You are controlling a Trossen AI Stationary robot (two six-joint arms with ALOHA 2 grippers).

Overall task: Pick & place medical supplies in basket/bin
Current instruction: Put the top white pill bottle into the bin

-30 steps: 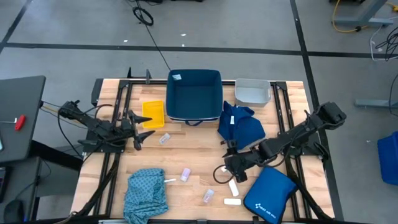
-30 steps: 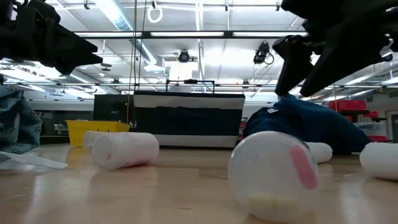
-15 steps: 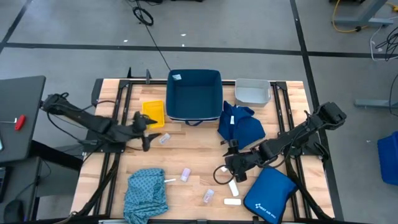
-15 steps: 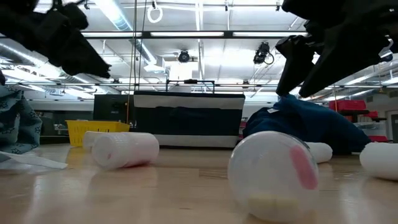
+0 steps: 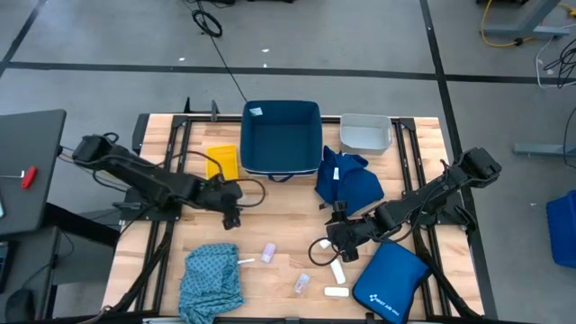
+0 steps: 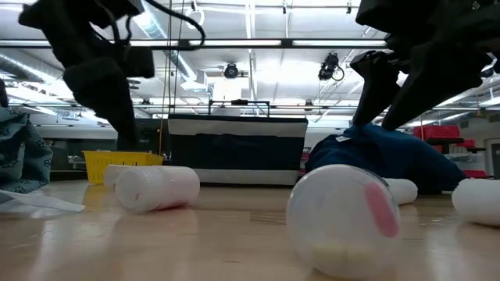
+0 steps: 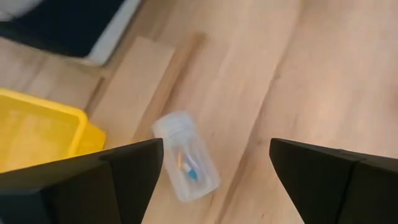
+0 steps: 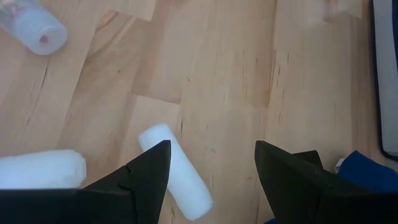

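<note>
While the navy tub [image 5: 281, 135], yellow tub [image 5: 221, 163] and grey tub [image 5: 365, 132] appear empty, little is judged done: vials, packets and both cloths lie on the table. A vial [image 7: 186, 163] is framed by the spread left gripper [image 7: 214, 171]; a white packet [image 8: 175, 170] lies before the spread right gripper [image 8: 211, 171]

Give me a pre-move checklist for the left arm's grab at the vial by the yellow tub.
1. Left gripper open: ok, jaws spread wide.
2. Vial between the fingers: not ok, it lies near one finger, off centre.
3. Vial clear of the yellow tub: ok, they are apart.
4. Height above the vial: not ok, the jaws are still too high.
5. Right gripper out of the way: ok, open over a white packet on the table's other side.
</note>
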